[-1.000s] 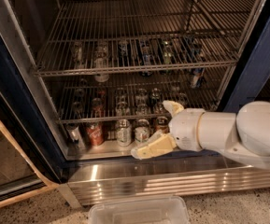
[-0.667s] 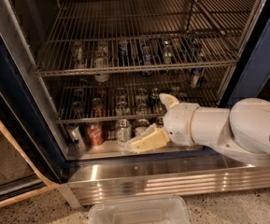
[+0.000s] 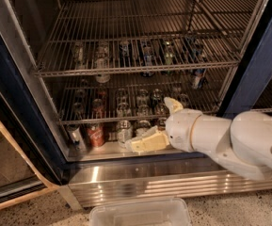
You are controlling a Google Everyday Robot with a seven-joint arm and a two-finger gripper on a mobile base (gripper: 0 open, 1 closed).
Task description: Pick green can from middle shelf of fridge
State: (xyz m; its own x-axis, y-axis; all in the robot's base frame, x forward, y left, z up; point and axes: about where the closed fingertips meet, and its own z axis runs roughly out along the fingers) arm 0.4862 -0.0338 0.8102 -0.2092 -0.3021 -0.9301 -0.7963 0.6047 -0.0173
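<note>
As the fridge (image 3: 263,55) is seen with its front open, the tool (image 3: 149,124) is found low in the opening, right of centre, carried by the white arm (image 3: 239,140) that reaches in from the right. Its two cream fingers are spread wide apart and nothing is clamped between them. One finger (image 3: 147,142) is laid out leftward over the pale fridge floor, and the other (image 3: 172,105) is raised at the front rail of the middle shelf (image 3: 107,119). The green can (image 3: 155,98) appears to be stood upright on that shelf among other cans, well behind the raised finger, though its colour is hard to make out. A red can (image 3: 96,135) is stood on the floor below, well left of the tool.
</note>
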